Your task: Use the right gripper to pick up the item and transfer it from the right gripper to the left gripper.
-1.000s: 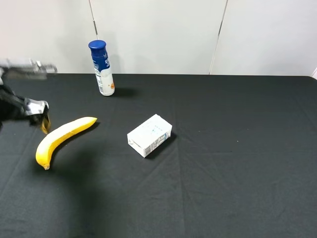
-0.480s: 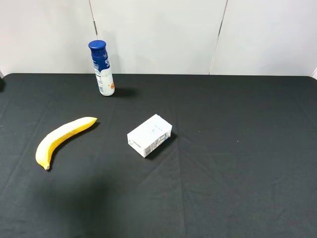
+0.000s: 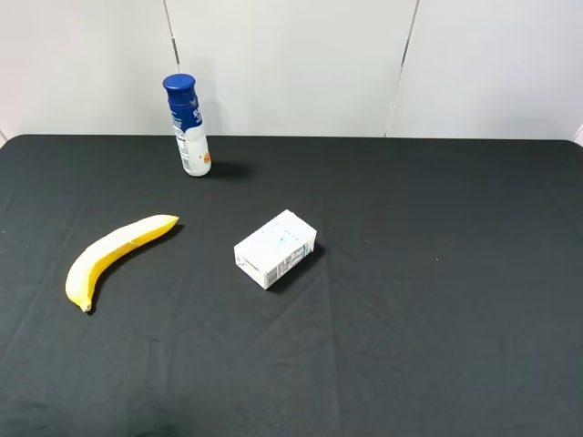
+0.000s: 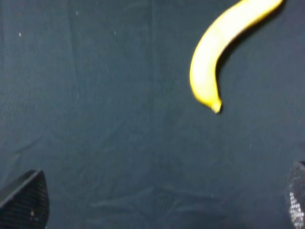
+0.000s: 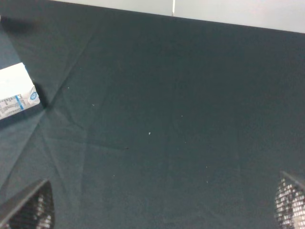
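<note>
The yellow banana [image 3: 114, 254] lies on the black table [image 3: 428, 291] at the left, curved, with yellow tips. It also shows in the left wrist view [image 4: 224, 45]. Neither arm shows in the exterior high view. My left gripper [image 4: 157, 202] is open and empty above bare cloth, apart from the banana; only its two fingertips [image 4: 26, 202] show at the frame corners. My right gripper [image 5: 162, 202] is open and empty over bare cloth, with its fingertips [image 5: 31, 210] wide apart.
A white carton [image 3: 275, 248] lies near the table's middle; it also shows at the edge of the right wrist view [image 5: 16, 90]. A blue-capped bottle [image 3: 189, 126] stands upright at the back left. A white wall runs behind the table.
The left arm, seen at the far left beside the banana a second ago, has pulled out of the exterior high view. The banana, carton and bottle have not moved.
</note>
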`<state>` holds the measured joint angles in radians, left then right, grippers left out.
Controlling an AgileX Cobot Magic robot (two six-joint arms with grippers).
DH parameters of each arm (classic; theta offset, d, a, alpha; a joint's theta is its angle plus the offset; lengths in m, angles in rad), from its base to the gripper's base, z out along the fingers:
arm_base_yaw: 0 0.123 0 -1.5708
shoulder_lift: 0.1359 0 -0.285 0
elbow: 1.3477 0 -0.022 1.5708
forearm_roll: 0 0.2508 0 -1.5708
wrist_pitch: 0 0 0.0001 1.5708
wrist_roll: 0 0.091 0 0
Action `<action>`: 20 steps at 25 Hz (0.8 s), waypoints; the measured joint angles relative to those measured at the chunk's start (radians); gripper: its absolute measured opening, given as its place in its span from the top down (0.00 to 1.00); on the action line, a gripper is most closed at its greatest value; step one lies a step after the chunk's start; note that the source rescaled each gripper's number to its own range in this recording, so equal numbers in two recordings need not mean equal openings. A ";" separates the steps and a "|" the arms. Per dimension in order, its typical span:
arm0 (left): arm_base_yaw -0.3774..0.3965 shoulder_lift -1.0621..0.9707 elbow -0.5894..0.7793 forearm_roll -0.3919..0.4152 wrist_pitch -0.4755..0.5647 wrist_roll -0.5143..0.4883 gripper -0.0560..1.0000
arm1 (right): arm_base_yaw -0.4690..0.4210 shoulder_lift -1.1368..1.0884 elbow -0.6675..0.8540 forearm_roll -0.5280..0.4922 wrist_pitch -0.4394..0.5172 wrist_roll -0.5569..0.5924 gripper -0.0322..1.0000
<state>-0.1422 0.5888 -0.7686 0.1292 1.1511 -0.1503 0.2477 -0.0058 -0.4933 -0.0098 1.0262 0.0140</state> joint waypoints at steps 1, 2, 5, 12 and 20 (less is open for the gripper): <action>0.000 -0.037 0.037 -0.001 0.001 0.012 0.00 | 0.000 0.000 0.000 0.000 0.000 0.000 0.00; 0.000 -0.079 0.072 -0.002 0.001 0.028 0.00 | 0.000 0.000 0.000 0.000 0.000 0.000 0.00; 0.000 -0.183 0.155 -0.012 0.004 0.076 0.00 | 0.000 0.000 0.000 0.000 0.000 0.000 0.00; 0.000 -0.369 0.255 -0.165 -0.089 0.240 0.00 | 0.000 0.000 0.000 0.000 0.000 0.000 0.00; 0.000 -0.461 0.275 -0.182 -0.094 0.230 0.00 | 0.000 0.000 0.000 0.000 0.000 0.000 0.00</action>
<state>-0.1422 0.1281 -0.4937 -0.0532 1.0574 0.0795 0.2477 -0.0058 -0.4933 -0.0098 1.0262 0.0140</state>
